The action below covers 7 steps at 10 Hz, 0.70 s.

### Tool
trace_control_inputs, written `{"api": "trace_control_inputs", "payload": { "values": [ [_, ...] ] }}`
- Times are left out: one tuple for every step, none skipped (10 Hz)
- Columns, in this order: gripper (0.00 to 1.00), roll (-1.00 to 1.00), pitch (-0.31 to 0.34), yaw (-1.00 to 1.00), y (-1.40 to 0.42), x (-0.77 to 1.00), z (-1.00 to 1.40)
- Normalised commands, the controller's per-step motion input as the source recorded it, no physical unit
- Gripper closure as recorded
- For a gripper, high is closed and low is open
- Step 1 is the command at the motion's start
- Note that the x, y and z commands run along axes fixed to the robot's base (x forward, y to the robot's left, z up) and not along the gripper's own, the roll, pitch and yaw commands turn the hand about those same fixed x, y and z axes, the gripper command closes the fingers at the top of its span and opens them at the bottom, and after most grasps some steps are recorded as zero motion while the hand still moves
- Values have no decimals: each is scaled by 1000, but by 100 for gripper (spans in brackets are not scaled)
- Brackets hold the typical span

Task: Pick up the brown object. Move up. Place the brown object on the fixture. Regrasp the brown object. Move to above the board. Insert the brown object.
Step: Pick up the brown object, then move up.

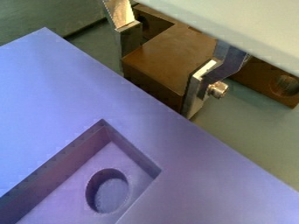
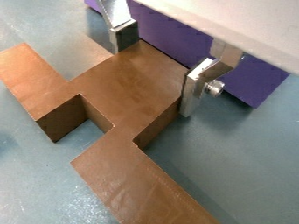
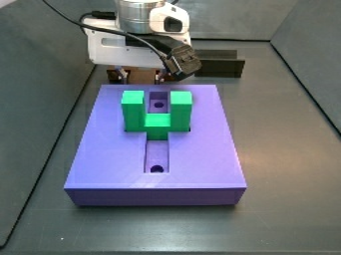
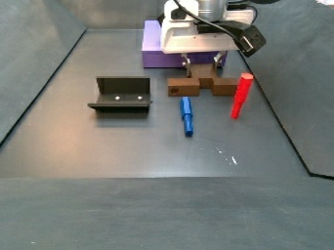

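Note:
The brown object (image 2: 105,96) is a flat cross-shaped bar lying on the floor just beside the purple board (image 3: 200,149). My gripper (image 2: 158,66) is lowered over one end of it. The two fingers sit against opposite sides of that bar end, shut on it. In a wrist view (image 1: 163,63) the gripper holds the brown block (image 1: 158,74) at the edge of the board (image 1: 70,96), whose groove and round hole show. In a side view the gripper (image 4: 202,70) stands over the brown object (image 4: 198,88). The dark fixture (image 4: 124,95) stands apart on the floor.
A green U-shaped block (image 3: 156,110) stands on the board. A red bar (image 4: 241,95) stands upright and a blue bar (image 4: 186,114) lies on the floor beside the brown object. The fixture also shows in a side view (image 3: 220,68) behind the board. Dark walls enclose the floor.

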Motion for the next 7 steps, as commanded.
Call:
{"api": "trace_control_inputs", "payload": {
  "values": [
    [100,0,0,0,0,0,0],
    [100,0,0,0,0,0,0],
    [100,0,0,0,0,0,0],
    [100,0,0,0,0,0,0],
    [100,0,0,0,0,0,0],
    [100,0,0,0,0,0,0],
    [100,0,0,0,0,0,833]
  ]
}}
